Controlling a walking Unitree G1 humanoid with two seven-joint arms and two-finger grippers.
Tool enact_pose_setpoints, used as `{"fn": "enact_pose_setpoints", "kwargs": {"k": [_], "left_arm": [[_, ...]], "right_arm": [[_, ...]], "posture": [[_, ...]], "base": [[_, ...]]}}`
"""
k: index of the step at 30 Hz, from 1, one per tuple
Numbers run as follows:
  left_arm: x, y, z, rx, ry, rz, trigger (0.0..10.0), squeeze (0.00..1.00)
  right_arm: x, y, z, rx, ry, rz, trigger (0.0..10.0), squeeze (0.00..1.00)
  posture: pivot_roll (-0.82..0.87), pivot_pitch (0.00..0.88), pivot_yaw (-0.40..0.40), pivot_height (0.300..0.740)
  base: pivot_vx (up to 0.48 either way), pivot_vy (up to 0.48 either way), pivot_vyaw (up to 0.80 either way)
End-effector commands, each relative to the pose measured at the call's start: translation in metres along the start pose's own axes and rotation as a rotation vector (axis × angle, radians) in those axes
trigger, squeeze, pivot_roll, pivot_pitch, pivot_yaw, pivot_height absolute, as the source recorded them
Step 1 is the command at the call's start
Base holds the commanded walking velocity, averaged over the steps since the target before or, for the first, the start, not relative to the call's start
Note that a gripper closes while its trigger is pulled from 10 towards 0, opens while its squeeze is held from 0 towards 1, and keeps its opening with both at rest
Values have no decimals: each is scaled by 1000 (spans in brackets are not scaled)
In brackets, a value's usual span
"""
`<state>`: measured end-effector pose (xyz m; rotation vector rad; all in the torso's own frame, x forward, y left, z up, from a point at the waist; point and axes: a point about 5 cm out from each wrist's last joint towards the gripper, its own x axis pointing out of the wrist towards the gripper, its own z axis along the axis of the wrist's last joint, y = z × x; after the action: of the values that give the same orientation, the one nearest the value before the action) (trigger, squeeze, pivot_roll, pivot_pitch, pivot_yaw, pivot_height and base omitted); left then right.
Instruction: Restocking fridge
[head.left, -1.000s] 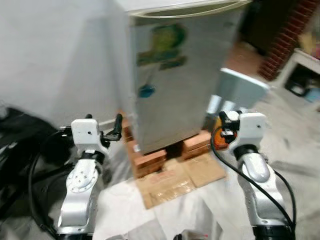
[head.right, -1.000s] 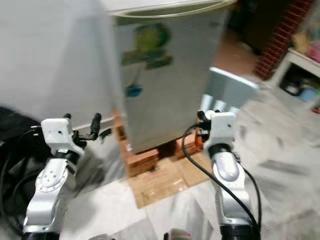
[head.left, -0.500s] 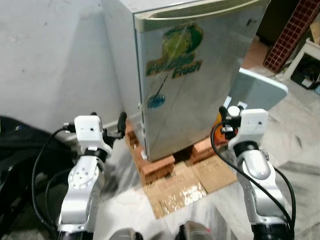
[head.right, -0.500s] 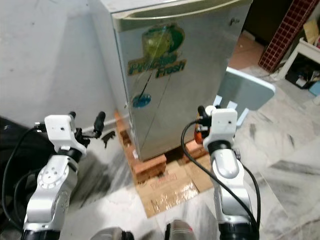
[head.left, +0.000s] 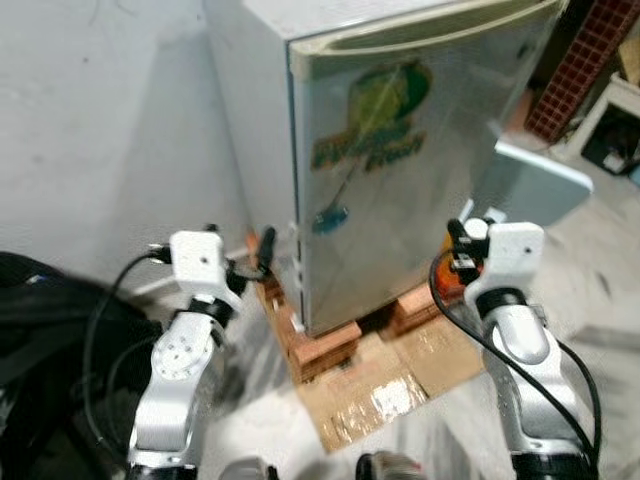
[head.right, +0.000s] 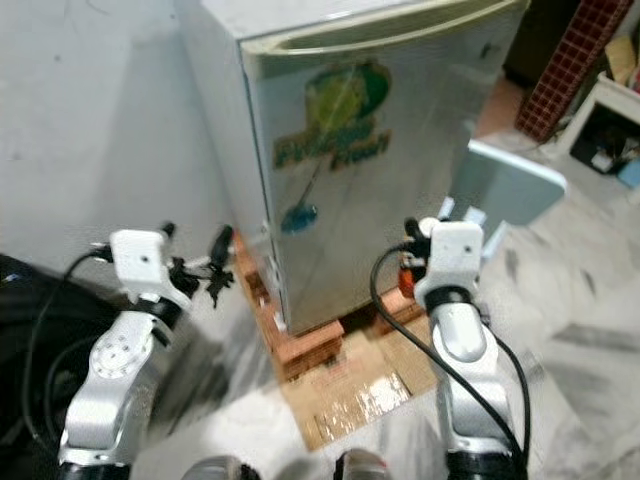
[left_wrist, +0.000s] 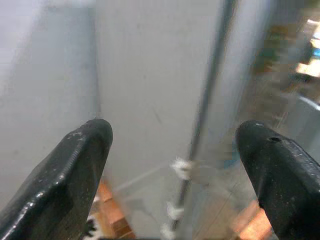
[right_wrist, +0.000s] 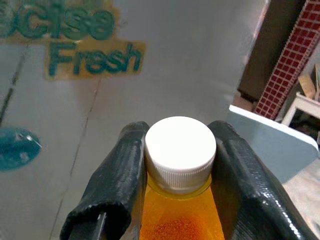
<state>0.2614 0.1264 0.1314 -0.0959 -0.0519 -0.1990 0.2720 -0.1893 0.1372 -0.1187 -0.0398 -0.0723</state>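
Observation:
A silver fridge (head.left: 400, 170) with a green "Fresh" sticker stands in front of me on bricks, its door closed. My left gripper (head.left: 255, 262) is open and empty beside the fridge's lower front-left corner. In the left wrist view its fingers (left_wrist: 75, 165) frame the fridge's side wall and the door's edge (left_wrist: 210, 100). My right gripper (right_wrist: 180, 165) is shut on a bottle of orange drink (right_wrist: 175, 220) just under its white cap (right_wrist: 180, 150). It holds the bottle upright (head.left: 445, 275) near the fridge's lower right side.
Red bricks (head.left: 325, 345) and flattened cardboard (head.left: 375, 395) lie under and before the fridge. A pale blue panel (head.left: 535, 175) leans at its right. Black cables and a dark heap (head.left: 40, 310) lie at my left by the white wall (head.left: 100, 120). A brick pillar (head.left: 575, 60) stands far right.
The whole view has shifted as the camera moved, and the fridge now appears further right. My left gripper is nearer the fridge's front-left corner. The right gripper holds the bottle as before.

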Motion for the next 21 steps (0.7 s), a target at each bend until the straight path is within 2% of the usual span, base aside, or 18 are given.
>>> {"fn": "enact_pose_setpoints", "kwargs": {"k": [1, 6, 17, 21], "left_arm": [[-2, 4, 2, 3, 4, 9, 10000, 0], [-2, 2, 1, -14, 6, 0, 10000, 0], [-5, 0, -1, -11, 22, -10, 10000, 0], [-5, 2, -9, 4, 74, -3, 10000, 0]], "right_arm": [[0, 4, 8, 5, -30, 11, 10000, 0], [0, 5, 8, 4, -28, 14, 10000, 0], [-1, 5, 9, -5, -29, 23, 10000, 0], [-2, 5, 8, -10, -25, 26, 10000, 0]], "posture": [[-25, 116, 8, 740], [-25, 118, 8, 740], [-22, 121, 1, 740], [-22, 121, 0, 740]], "base": [[416, 0, -619], [397, 169, -677], [0, 0, 0], [0, 0, 0]]}}
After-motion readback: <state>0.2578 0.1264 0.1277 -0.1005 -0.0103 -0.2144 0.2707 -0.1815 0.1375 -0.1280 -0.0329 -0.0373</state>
